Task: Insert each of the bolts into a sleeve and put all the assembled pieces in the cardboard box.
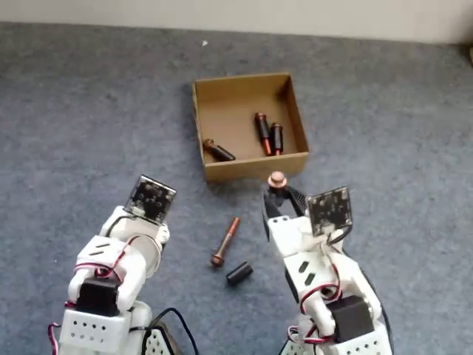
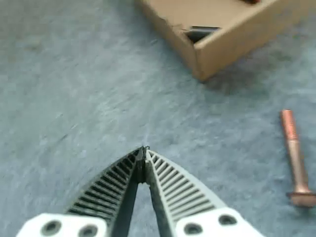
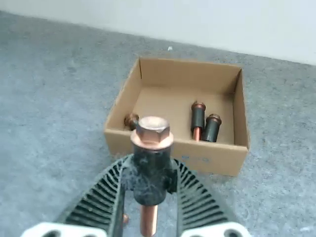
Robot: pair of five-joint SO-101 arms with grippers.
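My right gripper is shut on an assembled piece, a copper bolt standing upright in a black sleeve, held just short of the cardboard box; from above the piece hangs by the box's near wall. Three assembled pieces lie inside the box. A loose copper bolt and a black sleeve lie on the carpet between the arms. My left gripper is shut and holds nothing, low over the carpet, with the bolt off to one side and the box corner ahead.
Grey carpet covers the whole floor, with free room to the left and right of the box. A pale wall runs behind the box.
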